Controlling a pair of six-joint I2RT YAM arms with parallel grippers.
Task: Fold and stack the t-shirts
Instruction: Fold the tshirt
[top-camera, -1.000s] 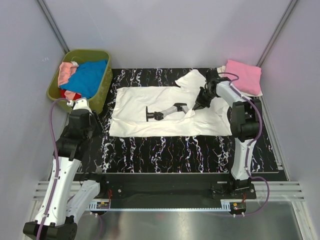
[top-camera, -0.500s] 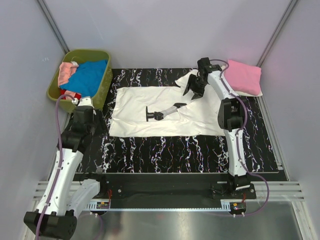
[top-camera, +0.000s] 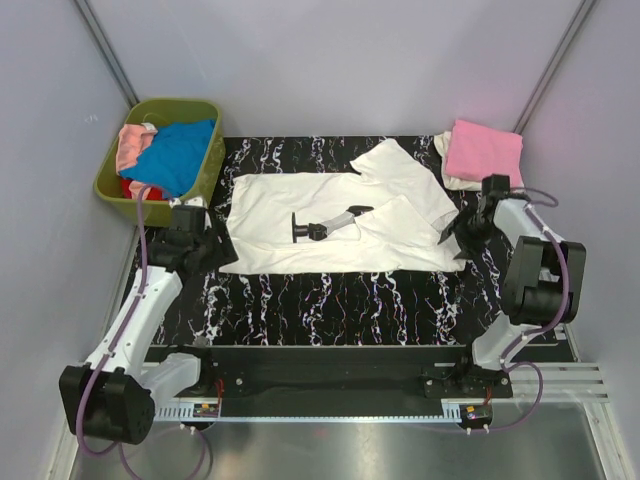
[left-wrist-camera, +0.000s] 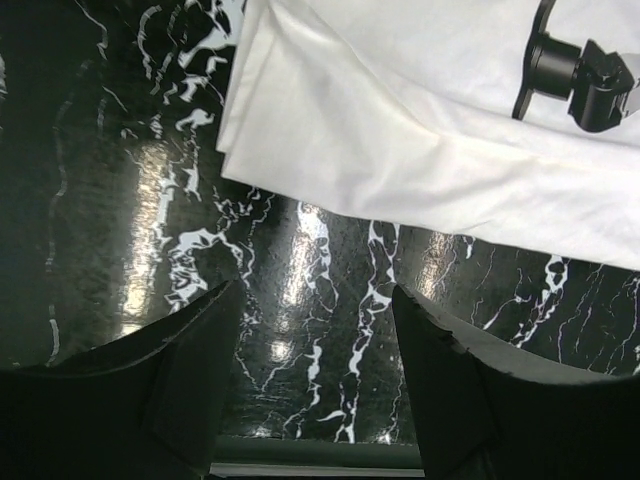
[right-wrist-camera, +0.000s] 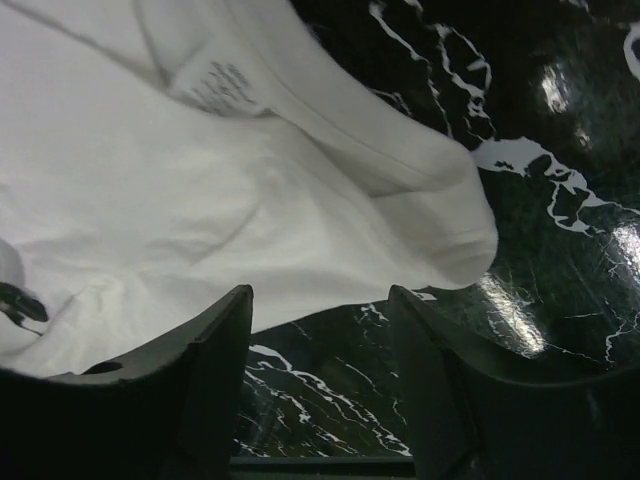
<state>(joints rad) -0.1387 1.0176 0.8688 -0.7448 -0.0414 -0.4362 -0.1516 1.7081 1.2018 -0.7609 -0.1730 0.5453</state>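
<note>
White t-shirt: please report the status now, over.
Left gripper open, empty, at white t-shirt near-left corner. Right gripper open, empty, by collar end. T-shirt spread out, fold unfinished. Nothing in the way.

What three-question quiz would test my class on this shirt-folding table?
1. True or false: the left gripper grips the white printed cloth t-shirt.
2. Which cloth fills most of the olive-green plastic basket? A blue, B white, C black.
3. Complete: the right gripper is ____.
Key: 1 false, it is open over the black marbled table; 2 A, the blue cloth; 3 open.
</note>
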